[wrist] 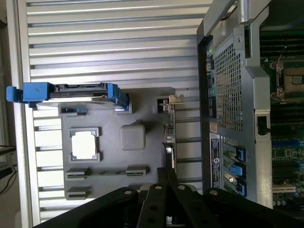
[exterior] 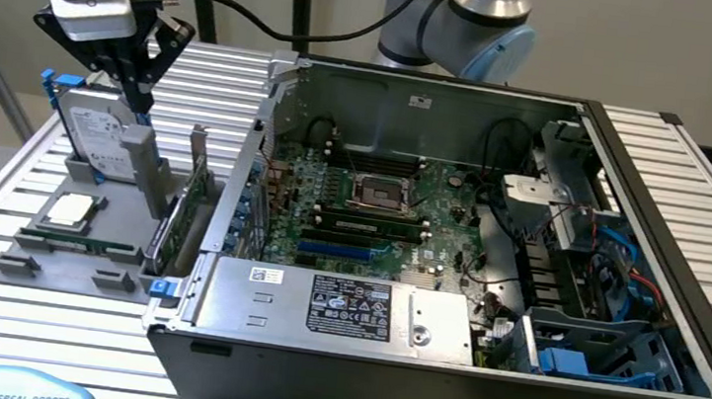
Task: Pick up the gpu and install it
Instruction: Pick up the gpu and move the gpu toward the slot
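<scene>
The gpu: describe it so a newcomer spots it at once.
Beside the open computer case, on the exterior view's left, sits a grey parts holder. The gpu stands on edge in it, nearest the case: a thin dark card with a silver bracket, unlike the blue-framed hard drive and square CPU chip.

An open computer case, motherboard and power supply exposed, lies on a slatted table beside a grey tray holding an upright blue-framed hard drive and a square processor chip.
</scene>
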Motion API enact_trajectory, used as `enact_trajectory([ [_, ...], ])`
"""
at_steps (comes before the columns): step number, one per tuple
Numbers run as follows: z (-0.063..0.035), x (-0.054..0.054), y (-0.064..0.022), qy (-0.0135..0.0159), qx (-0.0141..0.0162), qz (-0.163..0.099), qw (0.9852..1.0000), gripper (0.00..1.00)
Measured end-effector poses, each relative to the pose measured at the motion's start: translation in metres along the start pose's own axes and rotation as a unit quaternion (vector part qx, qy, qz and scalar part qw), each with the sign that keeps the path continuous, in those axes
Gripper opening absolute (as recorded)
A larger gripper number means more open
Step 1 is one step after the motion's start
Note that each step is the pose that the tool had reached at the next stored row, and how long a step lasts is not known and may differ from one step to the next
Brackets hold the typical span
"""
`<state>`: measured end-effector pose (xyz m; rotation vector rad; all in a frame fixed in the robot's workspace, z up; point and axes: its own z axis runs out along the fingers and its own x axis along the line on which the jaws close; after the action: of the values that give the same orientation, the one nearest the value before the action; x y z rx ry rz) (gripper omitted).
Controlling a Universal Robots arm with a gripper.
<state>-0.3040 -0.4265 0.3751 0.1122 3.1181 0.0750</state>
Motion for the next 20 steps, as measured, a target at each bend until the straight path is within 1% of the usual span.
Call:
enact_trajectory([
  [2, 0.0000, 0.000, 0.0000, 0.0000, 0.0000, 0.000, 1.0000, 0.11],
  [3, 0.0000, 0.000, 0.0000, 0.0000, 0.0000, 0.000, 1.0000, 0.12],
  [5, 0.0000, 0.000, 0.0000, 0.0000, 0.0000, 0.000, 1.0000, 0.24],
  [6, 0.0000, 0.000, 0.0000, 0.0000, 0.0000, 0.000, 1.0000, 0.24],
  [7, 0.0000, 0.000, 0.0000, 0.0000, 0.0000, 0.000, 1.0000, 0.30],
  [8, 0.0000, 0.000, 0.0000, 0.0000, 0.0000, 0.000, 1.0000, 0.30],
  [9, 0.0000, 0.000, 0.0000, 0.0000, 0.0000, 0.000, 1.0000, 0.42],
  [11, 0.0004, 0.000, 0.0000, 0.0000, 0.0000, 0.000, 1.0000, 0.42],
  [12, 0.0013, 0.000, -0.0002, 0.0000, 0.0000, 0.000, 1.0000, 0.48],
  [16, 0.0083, 0.000, -0.0021, 0.0000, 0.0000, 0.000, 1.0000, 0.48],
  [20, 0.0154, 0.000, -0.0059, 0.0000, 0.0000, 0.000, 1.0000, 0.48],
])
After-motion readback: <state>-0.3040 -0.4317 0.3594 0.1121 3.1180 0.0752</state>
